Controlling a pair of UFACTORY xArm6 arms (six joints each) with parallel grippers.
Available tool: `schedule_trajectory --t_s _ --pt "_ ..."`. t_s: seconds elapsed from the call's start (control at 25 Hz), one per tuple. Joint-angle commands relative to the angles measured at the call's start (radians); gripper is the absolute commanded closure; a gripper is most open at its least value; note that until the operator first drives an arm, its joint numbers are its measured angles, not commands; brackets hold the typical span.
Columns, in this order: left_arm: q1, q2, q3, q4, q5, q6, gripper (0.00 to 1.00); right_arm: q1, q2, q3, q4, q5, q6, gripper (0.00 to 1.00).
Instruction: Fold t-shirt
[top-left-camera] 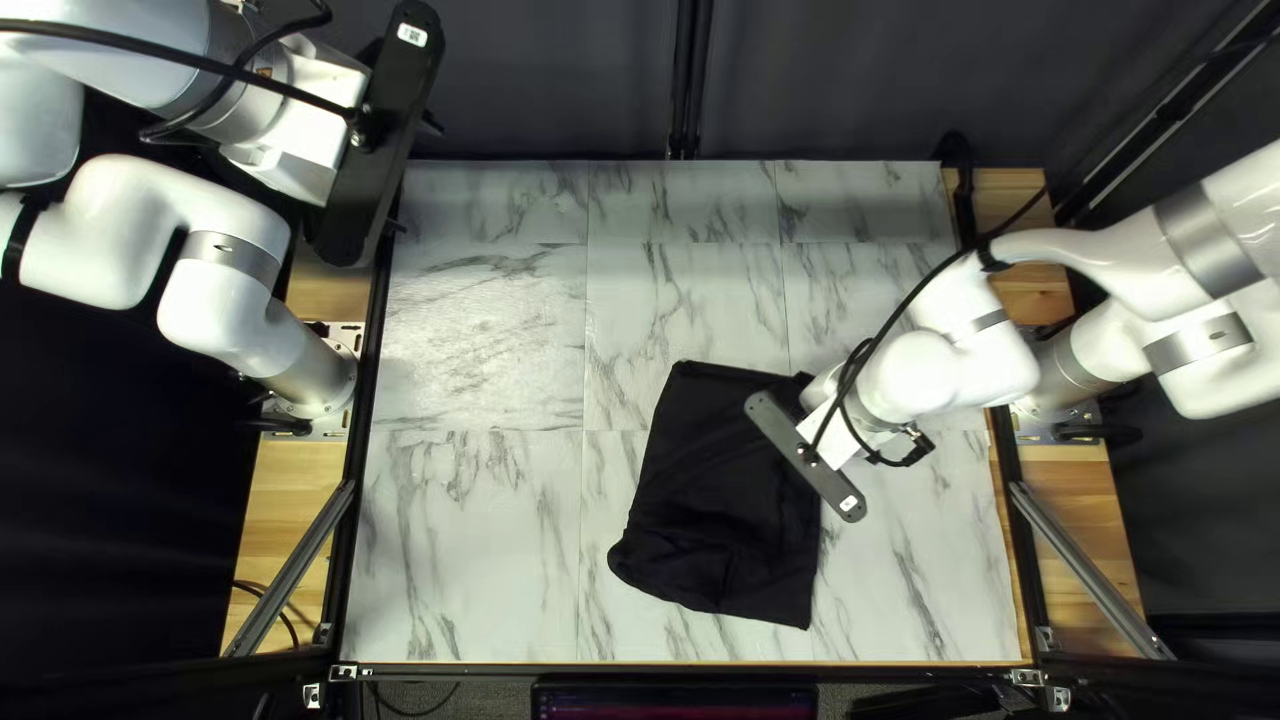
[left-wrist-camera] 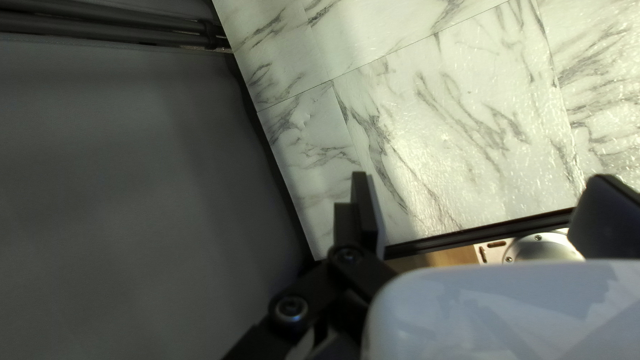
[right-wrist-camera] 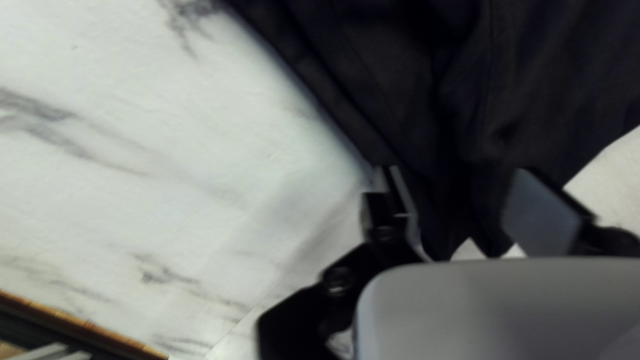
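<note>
In the top left view my left gripper [top-left-camera: 300,134] is raised past the table's far left corner, far from the shirt; my right gripper [top-left-camera: 830,438] is over the black t-shirt's [top-left-camera: 727,480] right side, fingertips hidden. The shirt lies as a rough four-sided shape, rumpled at its near end. The left wrist view has my left gripper [left-wrist-camera: 485,200] with fingers wide apart and no cloth between them. In the right wrist view the fingers of my right gripper [right-wrist-camera: 470,197] stand apart, with a narrowing, creased part of the t-shirt [right-wrist-camera: 460,120] between and ahead of them.
The marble-patterned table [top-left-camera: 480,347] shows bare surface left of the shirt and beyond it. Dark frame rails edge the table, with a diagonal metal brace [top-left-camera: 291,567] at the near left and another [top-left-camera: 1087,567] at the near right. A cable [top-left-camera: 920,287] loops over my right arm.
</note>
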Motion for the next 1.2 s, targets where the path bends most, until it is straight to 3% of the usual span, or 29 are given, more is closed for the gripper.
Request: schedule_trajectory --t_s 0.04,0.16,0.36,0.72,0.92,1.0,1.04,1.08,1.12,1.2 --pt "0.0 0.0 0.0 0.0 0.0 0.0 0.0 -0.018 -0.042 -0.002 0.001 0.052 -0.035 0.0" --pt "0.0 0.0 0.0 0.0 0.0 0.0 0.0 -0.062 -0.046 0.008 -0.021 0.038 -0.092 0.0" --pt "0.0 0.0 0.0 0.0 0.0 0.0 0.0 -0.1 -0.014 0.071 -0.064 -0.117 -0.227 0.0" --pt "0.0 0.0 0.0 0.0 0.0 0.0 0.0 -0.102 -0.017 0.074 -0.069 -0.114 -0.224 0.0" --pt "0.0 0.0 0.0 0.0 0.0 0.0 0.0 -0.146 0.019 0.076 -0.072 -0.129 -0.243 0.0" --pt "0.0 0.0 0.0 0.0 0.0 0.0 0.0 -0.163 0.033 0.089 -0.092 -0.154 -0.247 0.06" --pt "0.0 0.0 0.0 0.0 0.0 0.0 0.0 -0.167 0.034 0.093 -0.097 -0.16 -0.247 0.21" --pt "0.0 0.0 0.0 0.0 0.0 0.0 0.0 -0.175 0.035 0.102 -0.107 -0.172 -0.248 0.43" --pt "0.0 0.0 0.0 0.0 0.0 0.0 0.0 -0.177 0.035 0.104 -0.111 -0.175 -0.247 0.99" --pt "0.0 0.0 0.0 0.0 0.0 0.0 0.0 -0.18 0.018 0.129 -0.134 -0.19 -0.232 1.0"
